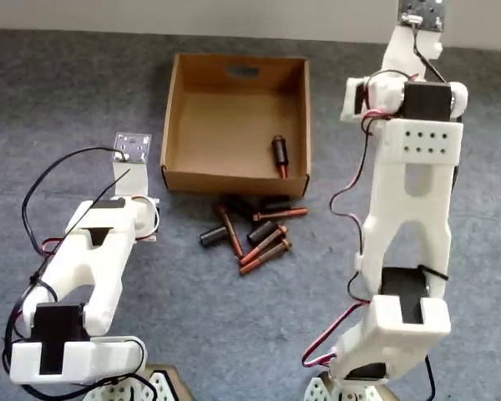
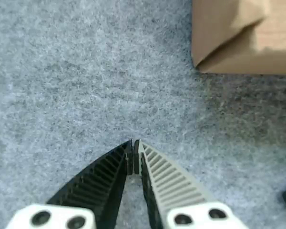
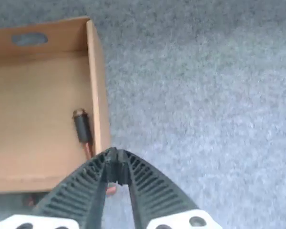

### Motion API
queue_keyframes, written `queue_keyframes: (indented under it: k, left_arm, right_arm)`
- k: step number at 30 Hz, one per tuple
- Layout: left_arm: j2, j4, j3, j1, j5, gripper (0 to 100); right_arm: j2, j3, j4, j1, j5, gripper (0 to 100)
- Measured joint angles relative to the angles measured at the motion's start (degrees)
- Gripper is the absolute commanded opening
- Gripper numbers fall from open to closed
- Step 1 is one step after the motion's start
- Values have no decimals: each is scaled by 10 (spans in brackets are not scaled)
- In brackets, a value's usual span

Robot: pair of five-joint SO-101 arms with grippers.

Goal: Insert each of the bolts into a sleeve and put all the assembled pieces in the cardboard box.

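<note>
Inside the box (image 1: 225, 125), by the wall nearest the right arm, lies one assembled piece (image 1: 280, 156). Loose bolts (image 1: 280, 214) and sleeves (image 1: 211, 236) are piled just outside its front wall. The left gripper (image 2: 134, 145) rests on carpet (image 2: 62, 71) near a box corner, fingers pressed together and empty. The right gripper (image 3: 115, 160) is likewise closed and empty, above the carpet to the right of the box.

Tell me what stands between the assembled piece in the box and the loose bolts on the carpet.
The cardboard box's front wall, seen in the high view: the assembled piece lies inside it, the loose bolts outside.
</note>
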Motion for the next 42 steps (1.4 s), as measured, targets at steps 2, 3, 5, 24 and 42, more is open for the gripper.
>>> queue_keyframes:
  k: [2, 3, 5, 24, 42]
  left_arm:
    - [0, 0, 0, 0, 0, 42]
    - [0, 0, 0, 0, 0, 42]
    - [0, 0, 0, 0, 0, 42]
    - [0, 0, 0, 0, 0, 42]
    - [0, 0, -11, -91, 110, 42]
  right_arm:
    - [-19, -1, 30, -9, 0, 9]
    - [-30, -1, 44, -14, 0, 9]
    - [-47, -1, 76, -33, 0, 8]
    - [-339, 705, -308, -307, 133, 141]
    - [-86, 644, -361, -407, 281, 257]
